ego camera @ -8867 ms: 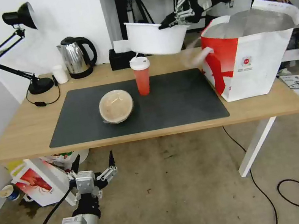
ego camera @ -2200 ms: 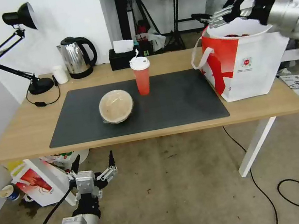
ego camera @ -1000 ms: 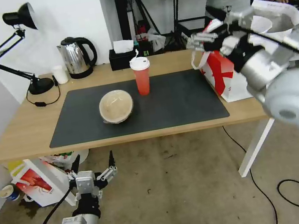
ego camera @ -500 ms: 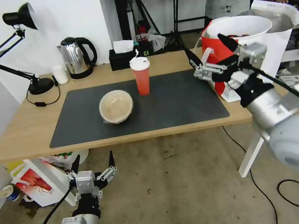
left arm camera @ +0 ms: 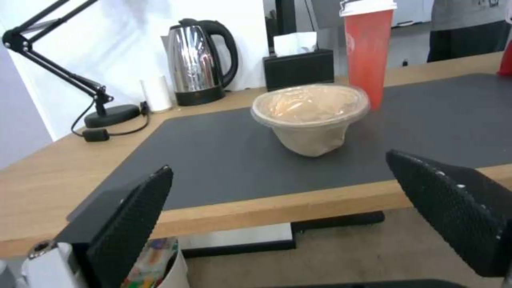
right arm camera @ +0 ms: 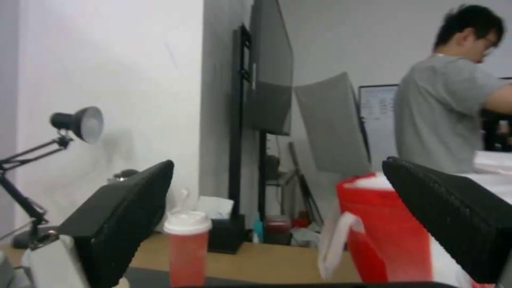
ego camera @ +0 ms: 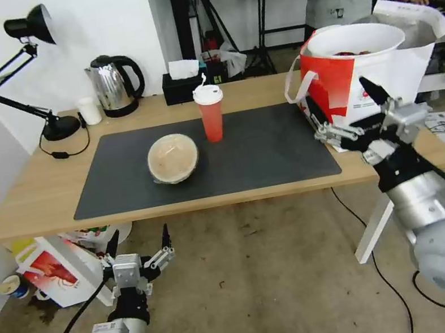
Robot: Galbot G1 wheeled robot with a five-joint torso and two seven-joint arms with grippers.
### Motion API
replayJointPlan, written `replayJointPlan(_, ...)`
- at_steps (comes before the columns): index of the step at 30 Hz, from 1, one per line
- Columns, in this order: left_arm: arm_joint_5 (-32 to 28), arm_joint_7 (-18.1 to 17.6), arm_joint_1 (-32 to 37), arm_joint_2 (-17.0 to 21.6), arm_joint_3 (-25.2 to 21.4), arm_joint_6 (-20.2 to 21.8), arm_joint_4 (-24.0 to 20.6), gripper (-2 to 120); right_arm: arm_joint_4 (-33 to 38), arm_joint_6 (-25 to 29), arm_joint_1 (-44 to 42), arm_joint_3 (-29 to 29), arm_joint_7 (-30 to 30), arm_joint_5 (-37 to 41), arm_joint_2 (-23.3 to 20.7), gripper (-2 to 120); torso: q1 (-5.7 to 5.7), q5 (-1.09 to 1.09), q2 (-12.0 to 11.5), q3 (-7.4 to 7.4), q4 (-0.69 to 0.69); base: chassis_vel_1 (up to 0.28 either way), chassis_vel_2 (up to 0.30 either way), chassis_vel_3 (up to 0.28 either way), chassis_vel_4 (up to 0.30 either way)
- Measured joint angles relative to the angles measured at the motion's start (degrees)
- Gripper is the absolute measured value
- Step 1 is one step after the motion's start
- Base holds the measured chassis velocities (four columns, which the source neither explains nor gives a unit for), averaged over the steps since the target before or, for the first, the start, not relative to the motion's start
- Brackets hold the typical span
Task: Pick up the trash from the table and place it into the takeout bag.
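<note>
My left pincer hangs spread wide in front of the tabletop's front edge. My right pincer hovers wide and empty at the front right corner, before the takeout bag, where the white bowl sits. I should approach the tall, tippable red cup near the back edge level, gripping mid-body. The tan lidded bowl waits mid-mat.
</note>
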Motion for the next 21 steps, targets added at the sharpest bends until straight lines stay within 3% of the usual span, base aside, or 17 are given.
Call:
replayJointPlan(14,0.0,0.0,0.0,0.0,0.0,0.0,0.0,100,-3.5,7.4,-9.4,-4.5,0.8,-14.6,12.4,100,0.01,-0.01,0.0,0.0,0.0,0.0,0.0,0.0,0.0)
replayJointPlan(21,0.0,0.0,0.0,0.0,0.0,0.0,0.0,100,-5.0,11.4,-12.1,-6.6,1.6,-20.0,16.6,100,0.01,-0.02,0.0,0.0,0.0,0.0,0.0,0.0,0.0)
